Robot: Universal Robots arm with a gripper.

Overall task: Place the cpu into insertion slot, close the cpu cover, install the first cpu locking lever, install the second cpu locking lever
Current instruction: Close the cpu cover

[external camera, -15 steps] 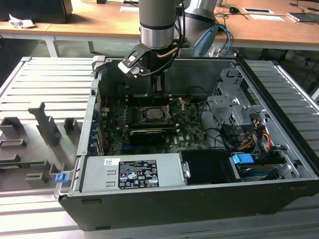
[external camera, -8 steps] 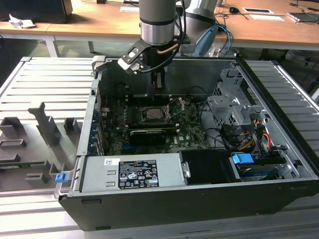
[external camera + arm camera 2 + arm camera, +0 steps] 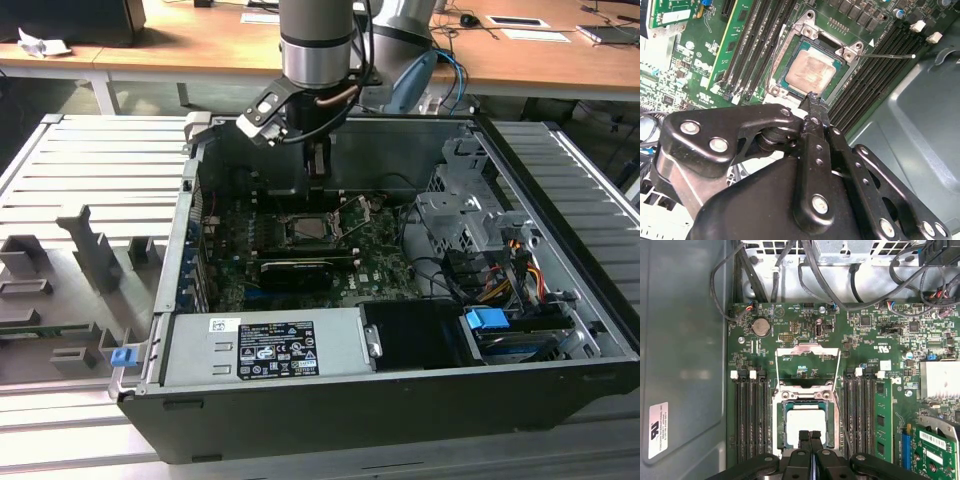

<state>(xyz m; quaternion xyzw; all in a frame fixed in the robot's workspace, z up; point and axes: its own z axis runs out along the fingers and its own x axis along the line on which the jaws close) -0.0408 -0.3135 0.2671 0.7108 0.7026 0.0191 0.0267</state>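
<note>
Gripper [image 3: 316,180] above insertion slot [image 3: 318,228]

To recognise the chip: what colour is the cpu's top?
The cpu top is pale silver-grey with a pinkish tinge, clearest in the second wrist view.

You have even room light from above in the exterior view; inside the case [image 3: 400,410] it runs darker, shaded beneath the arm [image 3: 318,40]. In both wrist views the cpu [image 3: 812,70] [image 3: 805,426] top glares pale, nearly washed out; the hand [image 3: 812,98] reads near black.
</note>
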